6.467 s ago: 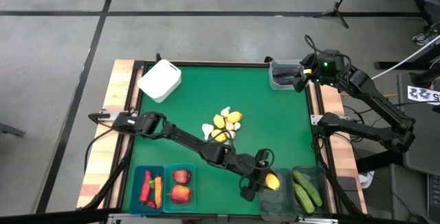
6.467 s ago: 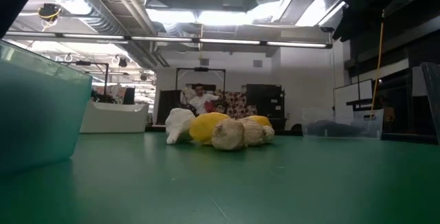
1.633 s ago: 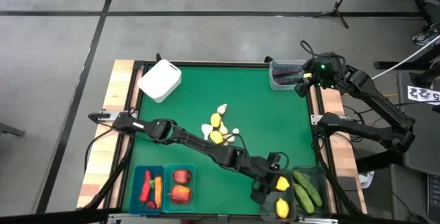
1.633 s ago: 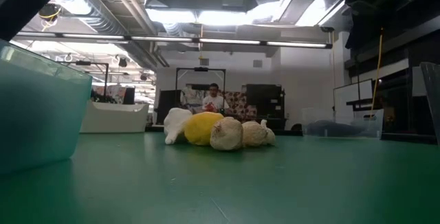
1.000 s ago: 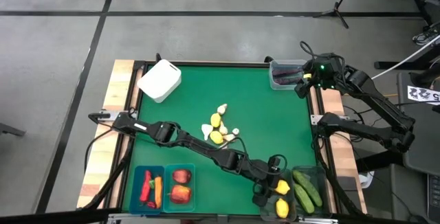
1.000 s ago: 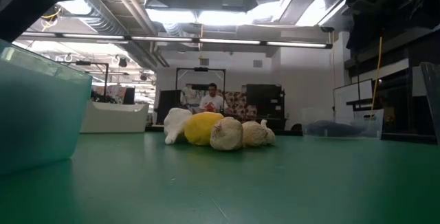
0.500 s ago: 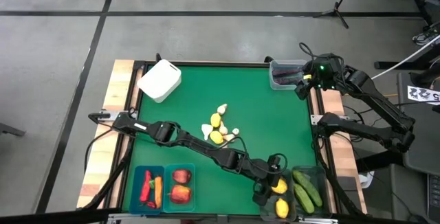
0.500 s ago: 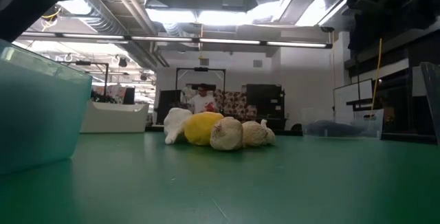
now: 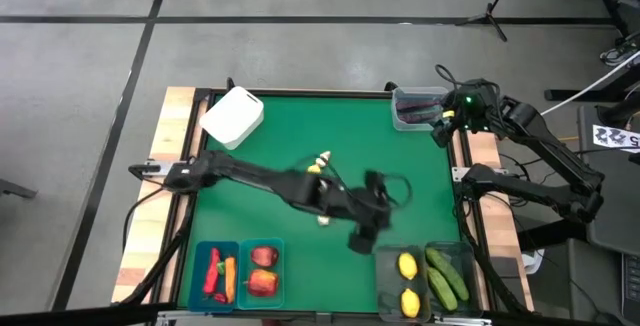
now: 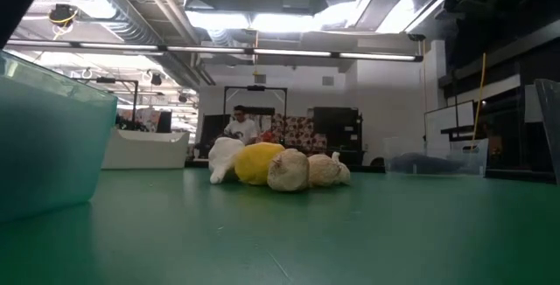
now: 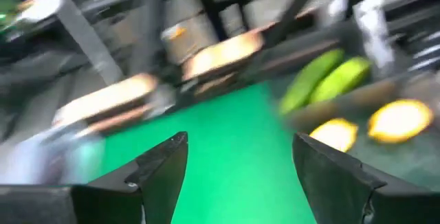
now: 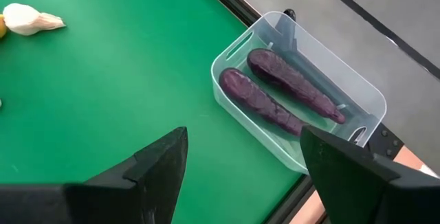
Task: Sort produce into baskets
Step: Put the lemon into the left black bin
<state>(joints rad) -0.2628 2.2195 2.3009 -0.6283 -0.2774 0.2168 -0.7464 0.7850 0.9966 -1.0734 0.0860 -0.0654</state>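
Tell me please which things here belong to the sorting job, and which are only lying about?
Job:
lemons, cucumbers, eggplants, peppers, apples, garlic
blue bins, dark bins, clear tub, white box

Lying about:
tripod stand
cables

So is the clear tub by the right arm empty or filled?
Filled: the clear tub holds two purple eggplants, lying side by side, seen past the right gripper, which is open above the table.
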